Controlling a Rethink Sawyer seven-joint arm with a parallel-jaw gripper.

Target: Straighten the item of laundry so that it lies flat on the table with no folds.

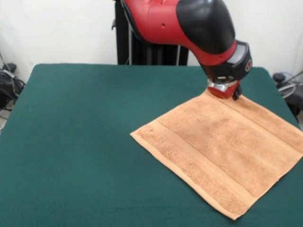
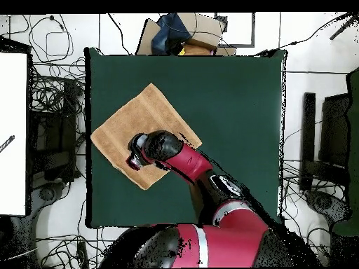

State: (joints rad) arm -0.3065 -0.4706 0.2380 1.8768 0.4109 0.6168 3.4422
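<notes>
From my station I see the towel point(image 1: 222, 153) spread out on the table point(image 1: 80, 142), and I take the claw point(image 1: 223, 91) as my landmark. In the front view the claw sits right at the towel's far corner, the one nearest the pedestal, and it hovers above the cloth there; the rest of the towel fans out from that corner toward the camera. The arm's point(image 1: 189, 23) black and red wrist housing covers the fingers, so I cannot tell whether the claw is spread or closed, or whether it has any cloth in it. In the overhead view the claw point(image 2: 134, 158) is over the towel point(image 2: 133, 122) near its edge closest to the robot's base, with most of the towel lying beyond it, away from the base, on the table point(image 2: 231, 105). The towel is close to square, so it has no clear long axis; it lies turned like a diamond, corners pointing toward the table's sides and not square with the table's edges. Its woven border bands run diagonally, one just inside the edge farthest from the claw in the front view. The surface I can see looks flat, with no folds visible.
</notes>
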